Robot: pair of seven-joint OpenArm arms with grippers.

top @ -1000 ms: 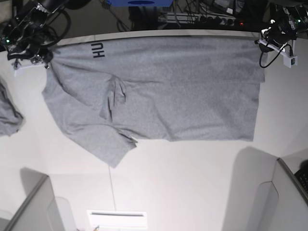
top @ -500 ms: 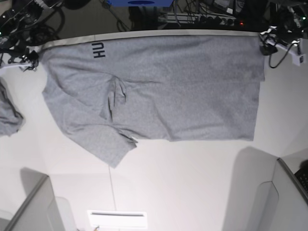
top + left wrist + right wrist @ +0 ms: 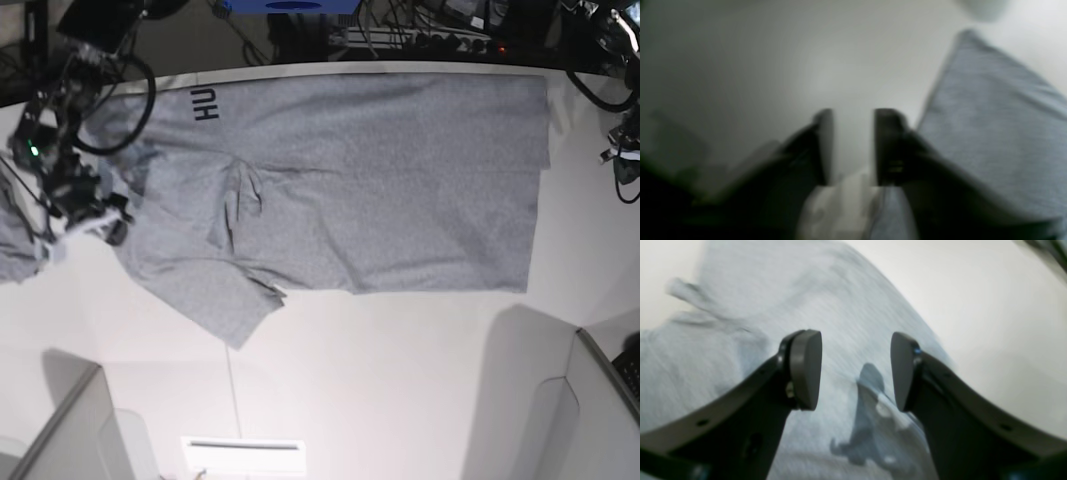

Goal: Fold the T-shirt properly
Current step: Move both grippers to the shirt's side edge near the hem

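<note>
The T-shirt [image 3: 350, 180] lies spread flat across the upper half of the base view, on the white table [image 3: 400, 380]. Its top edge runs along the table's far edge, with black letters [image 3: 205, 103] showing at the upper left of the cloth. Its right edge is a fairly straight vertical line in the upper right of the frame; its bottom edge runs level across the middle. At lower left a sleeve [image 3: 225, 300] juts out toward the bottom, and a small wrinkled fold [image 3: 240, 200] sits left of the shirt's centre. The whole lower half of the table is bare white, as is a strip to the right of the shirt.

The right gripper [image 3: 85, 205] sits at the left of the base view, over the shirt's left edge. In its wrist view the right gripper [image 3: 856, 371] has its jaws wide apart with nothing between them, grey cloth [image 3: 773, 306] below and bare table at the upper right. A smaller grey cloth lump [image 3: 15, 245] lies at the far left edge, partly hidden behind this arm.

The left gripper [image 3: 622, 160] is at the far right edge of the base view, off the shirt, apart from its right edge. Its wrist view is blurred: the left gripper [image 3: 853, 146] shows a narrow gap between its jaws with white table seen through it, and the shirt's edge [image 3: 990, 126] lies just to the right
</note>
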